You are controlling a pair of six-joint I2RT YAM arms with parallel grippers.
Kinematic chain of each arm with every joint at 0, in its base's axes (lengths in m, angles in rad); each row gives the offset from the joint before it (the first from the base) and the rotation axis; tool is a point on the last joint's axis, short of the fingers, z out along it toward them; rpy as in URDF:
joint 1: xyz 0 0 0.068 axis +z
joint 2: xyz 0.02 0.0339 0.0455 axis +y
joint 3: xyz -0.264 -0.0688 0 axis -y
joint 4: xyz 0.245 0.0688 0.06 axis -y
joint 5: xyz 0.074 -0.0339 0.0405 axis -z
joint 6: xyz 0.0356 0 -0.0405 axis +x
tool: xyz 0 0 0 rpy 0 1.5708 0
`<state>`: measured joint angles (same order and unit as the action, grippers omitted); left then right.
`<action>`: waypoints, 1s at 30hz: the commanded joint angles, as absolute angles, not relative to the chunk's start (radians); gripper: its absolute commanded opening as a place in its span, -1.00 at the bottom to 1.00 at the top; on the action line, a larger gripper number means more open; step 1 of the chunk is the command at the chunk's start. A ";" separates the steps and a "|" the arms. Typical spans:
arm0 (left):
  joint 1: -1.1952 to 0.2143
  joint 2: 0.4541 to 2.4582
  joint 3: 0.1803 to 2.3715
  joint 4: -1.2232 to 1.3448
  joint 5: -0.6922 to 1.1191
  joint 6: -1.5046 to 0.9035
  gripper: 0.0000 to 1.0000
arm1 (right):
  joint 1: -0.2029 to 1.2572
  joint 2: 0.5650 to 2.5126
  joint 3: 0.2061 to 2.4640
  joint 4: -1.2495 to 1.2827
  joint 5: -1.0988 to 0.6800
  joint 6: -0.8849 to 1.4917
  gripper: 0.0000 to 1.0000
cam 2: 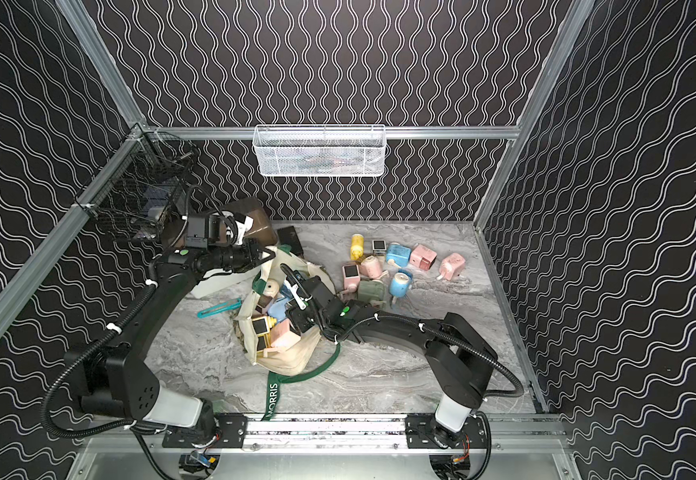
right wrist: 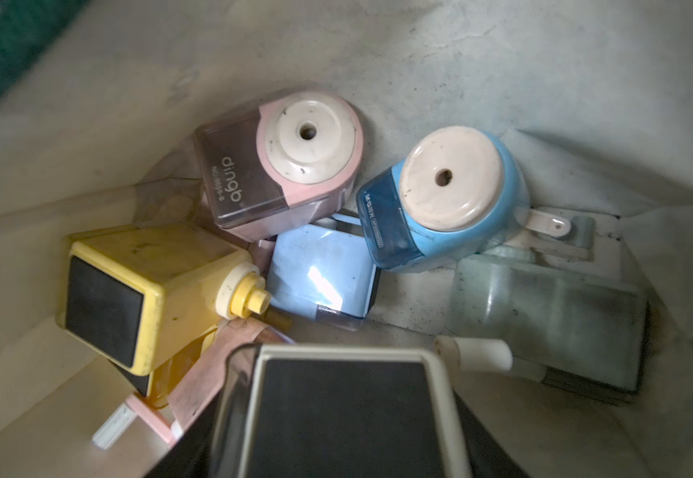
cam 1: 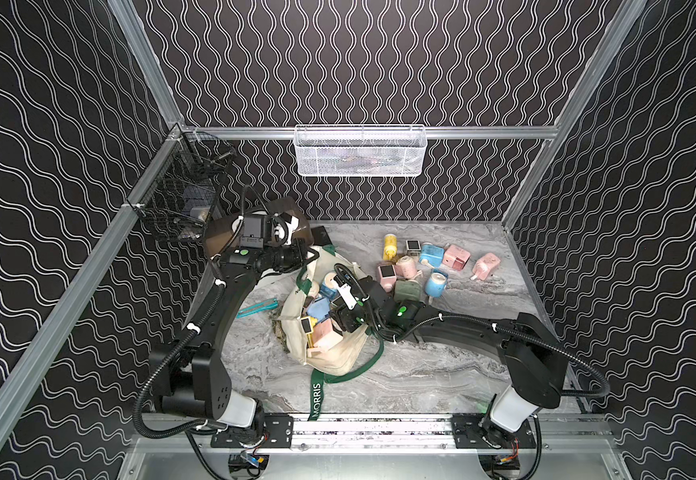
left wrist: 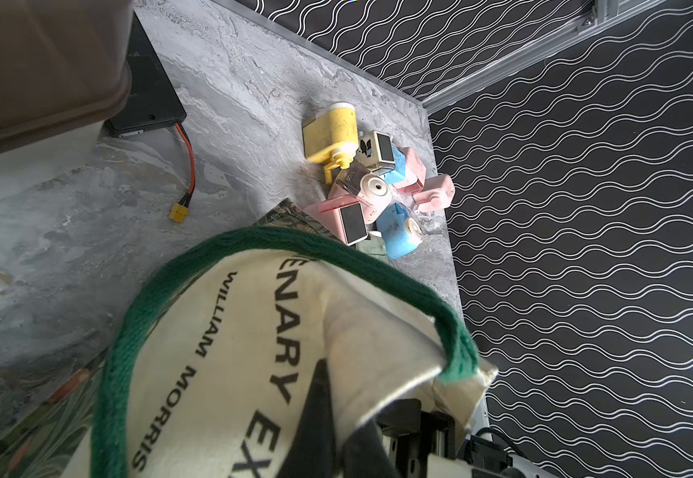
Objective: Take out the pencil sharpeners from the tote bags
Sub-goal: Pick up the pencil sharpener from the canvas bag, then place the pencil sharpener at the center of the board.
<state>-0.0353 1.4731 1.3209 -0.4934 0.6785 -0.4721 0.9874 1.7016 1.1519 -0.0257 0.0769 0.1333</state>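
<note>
- My left gripper (left wrist: 338,418) is pinched tight on the canvas rim of the tote bag (cam 1: 338,353), beside its green strap (left wrist: 162,302). It holds that edge up off the table (cam 1: 421,374).
- My right gripper (right wrist: 342,393) is down in the bag's open mouth. Its dark fingers press against both sides of a cream sharpener (right wrist: 344,426) with a black square face, gripped at a middling width.
- Deeper in the bag lie a pink sharpener (right wrist: 291,165) marked "dingb", a blue sharpener (right wrist: 448,194) with a round cream front and a yellow sharpener (right wrist: 146,298). They are jumbled and touching.
- Out on the table, right of the bag toward the back wall, lies a loose heap of sharpeners (cam 1: 425,266): pink, blue, yellow, green.
- A teal strip tool (cam 1: 256,309) lies flat just left of the bag.
</note>
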 commanded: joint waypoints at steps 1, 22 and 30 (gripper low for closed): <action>-0.035 1.455 1.335 -0.403 0.700 -0.458 -1.00 | 0.988 1.720 1.185 0.042 0.056 0.117 0.07; -0.035 1.451 1.336 -0.410 0.689 -0.462 -1.00 | 1.005 1.339 1.089 -0.027 -0.108 0.171 0.03; -0.032 1.451 1.335 -0.407 0.695 -0.468 -1.00 | 0.924 1.129 1.052 -0.166 0.225 0.228 0.00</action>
<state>-0.0341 1.4677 1.3216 -0.4931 0.6609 -0.4725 0.9619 1.1530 1.0588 -0.1123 0.0593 0.1787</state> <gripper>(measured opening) 0.060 0.631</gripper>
